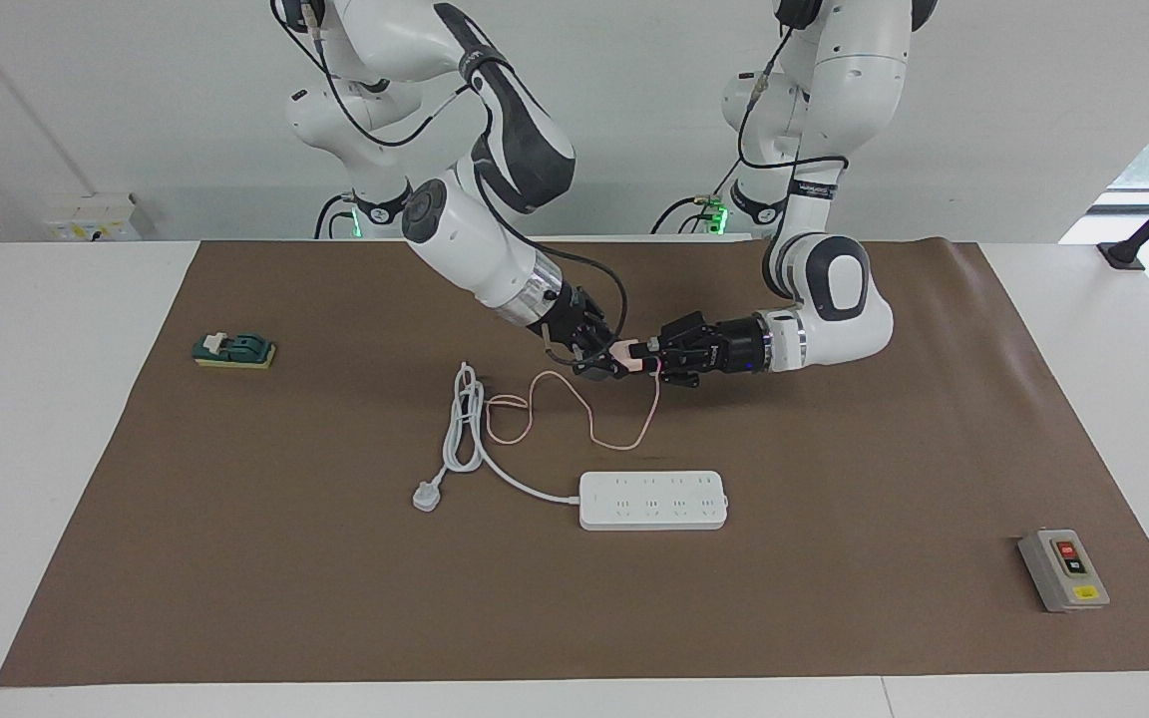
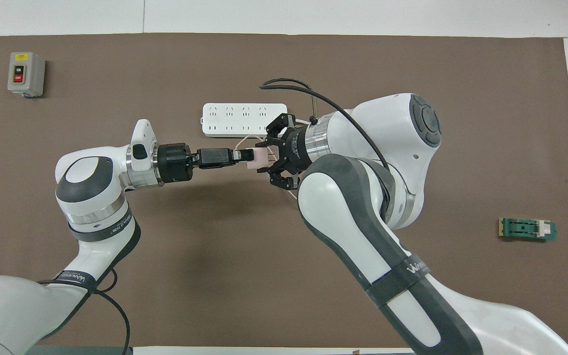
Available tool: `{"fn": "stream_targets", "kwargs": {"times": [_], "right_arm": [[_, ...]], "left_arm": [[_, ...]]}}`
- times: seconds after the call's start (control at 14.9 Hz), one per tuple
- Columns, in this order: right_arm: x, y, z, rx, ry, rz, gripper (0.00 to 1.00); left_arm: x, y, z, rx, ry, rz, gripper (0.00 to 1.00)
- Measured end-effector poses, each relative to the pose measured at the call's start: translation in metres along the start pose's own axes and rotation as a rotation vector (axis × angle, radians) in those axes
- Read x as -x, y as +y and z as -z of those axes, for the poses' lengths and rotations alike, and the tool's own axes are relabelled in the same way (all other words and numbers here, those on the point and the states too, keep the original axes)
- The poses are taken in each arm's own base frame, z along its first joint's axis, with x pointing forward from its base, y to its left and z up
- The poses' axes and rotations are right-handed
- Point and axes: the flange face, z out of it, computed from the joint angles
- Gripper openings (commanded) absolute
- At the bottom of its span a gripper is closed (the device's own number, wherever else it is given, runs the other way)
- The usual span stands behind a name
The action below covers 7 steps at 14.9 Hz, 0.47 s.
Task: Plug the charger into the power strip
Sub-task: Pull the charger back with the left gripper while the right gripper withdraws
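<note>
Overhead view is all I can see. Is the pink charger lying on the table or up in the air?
Observer: Up in the air. The left claw, shut on the charger, holds it above the mat; the right claw is at it too.
Operator: Where does its cable go?
Observer: The pink cable droops down and loops on the mat, nearer to the robots than the power strip.
Operator: Does the strip's cord have a plug?
Observer: Yes, a white plug lies on the mat, toward the right arm's end.
</note>
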Motion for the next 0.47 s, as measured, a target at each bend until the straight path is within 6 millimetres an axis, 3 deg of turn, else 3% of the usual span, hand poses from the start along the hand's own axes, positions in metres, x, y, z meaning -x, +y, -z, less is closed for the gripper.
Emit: {"fn": "stream_targets", "kwargs": {"times": [0.27,0.47], "right_arm": [[-0.008,-0.006,0.003,-0.008,0.008,0.019,1.00],[-0.019,-0.014,0.019,-0.005,0.053,0.100,1.00]], "left_arm": [[-0.002,0.001,0.002,-0.001,0.004,-0.004,0.00],[-0.010,0.001,0.017,-0.033,0.024,-0.020,0.00]]}}
